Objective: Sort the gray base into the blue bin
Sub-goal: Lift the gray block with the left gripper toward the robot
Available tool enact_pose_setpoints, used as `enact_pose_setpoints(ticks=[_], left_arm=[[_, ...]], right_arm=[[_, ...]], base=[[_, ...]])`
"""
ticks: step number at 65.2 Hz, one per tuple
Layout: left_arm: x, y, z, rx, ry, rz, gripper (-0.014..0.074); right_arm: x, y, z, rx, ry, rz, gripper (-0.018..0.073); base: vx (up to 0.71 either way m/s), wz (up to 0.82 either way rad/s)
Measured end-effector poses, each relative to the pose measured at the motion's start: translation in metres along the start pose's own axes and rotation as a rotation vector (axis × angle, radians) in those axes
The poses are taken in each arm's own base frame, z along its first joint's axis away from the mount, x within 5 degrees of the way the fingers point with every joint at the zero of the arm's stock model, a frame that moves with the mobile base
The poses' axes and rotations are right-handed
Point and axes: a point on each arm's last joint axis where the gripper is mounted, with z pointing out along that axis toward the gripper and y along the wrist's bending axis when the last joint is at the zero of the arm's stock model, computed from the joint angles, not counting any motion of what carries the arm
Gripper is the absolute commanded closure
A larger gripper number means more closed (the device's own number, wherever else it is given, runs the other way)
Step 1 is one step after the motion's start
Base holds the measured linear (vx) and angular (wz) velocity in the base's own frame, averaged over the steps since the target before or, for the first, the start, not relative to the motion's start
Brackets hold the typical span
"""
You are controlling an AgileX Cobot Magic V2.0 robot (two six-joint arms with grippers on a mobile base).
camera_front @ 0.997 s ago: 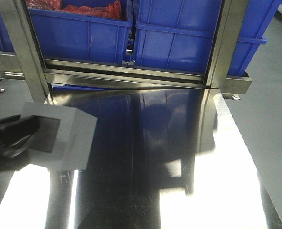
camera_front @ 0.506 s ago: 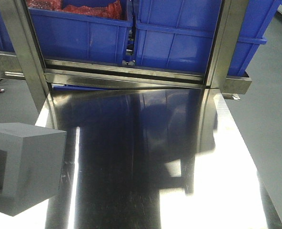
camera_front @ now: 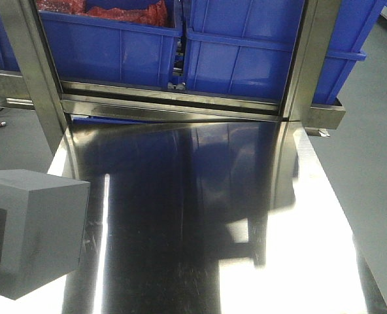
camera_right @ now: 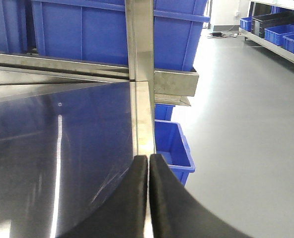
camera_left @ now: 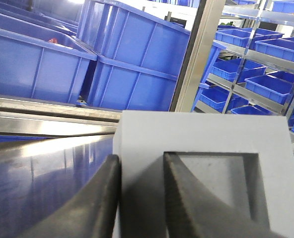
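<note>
The gray base [camera_front: 33,229] is a matte gray block held over the front left corner of the shiny steel table [camera_front: 200,216]. In the left wrist view my left gripper [camera_left: 142,157] is shut on one wall of the gray base [camera_left: 196,134], with one finger [camera_left: 105,198] outside and the other inside its square window. Two large blue bins stand behind the rail. The left one [camera_front: 108,49] holds red contents. The right blue bin [camera_front: 246,55] shows only its outer wall. My right gripper [camera_right: 148,158] is shut and empty at the table's right edge.
Steel posts [camera_front: 30,72] [camera_front: 311,59] and a steel rail [camera_front: 174,104] stand between the table and the bins. A small blue bin [camera_right: 174,144] sits on the gray floor beside the table's right edge. Shelves of blue bins [camera_left: 266,54] stand off to the right.
The gray base has moved down and left toward the near corner and turned, so its window now faces left. In the last half second it only sank slightly.
</note>
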Motion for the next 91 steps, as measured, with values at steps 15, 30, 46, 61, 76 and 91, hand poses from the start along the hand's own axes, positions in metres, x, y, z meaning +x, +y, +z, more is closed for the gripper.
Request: enact_pose_setpoints(ticks=[15,30,46,61,76,91], left_arm=[[0.0000,0.0000,0.0000,0.000,0.000,0.000,0.0603],[0.0000,0.0000,0.0000,0.000,0.000,0.000,0.0603],[0.0001,0.0000,0.0000,0.000,0.001,0.000,0.0603],[0.0004,0.0000,0.0000,0.000,0.005,0.000,0.0603],[0.0005,0.0000,0.0000,0.000,0.005,0.000,0.0603],[0.0005,0.0000,0.0000,0.000,0.006,0.000,0.0603]], right_arm=[[0.0000,0.0000,0.0000,0.000,0.000,0.000,0.0564],[0.0000,0.0000,0.0000,0.000,0.000,0.000,0.0564],[0.0000,0.0000,0.0000,0.000,0.000,0.000,0.0564],[0.0000,0.0000,0.0000,0.000,0.000,0.000,0.0564],[0.0000,0.0000,0.0000,0.000,0.000,0.000,0.0564],[0.0000,0.0000,0.0000,0.000,0.000,0.000,0.0564]], base=[[0.00,0.00],[0.00,0.00],[0.00,0.00],[0.00,0.00],[0.00,0.00],[0.00,-0.02]])
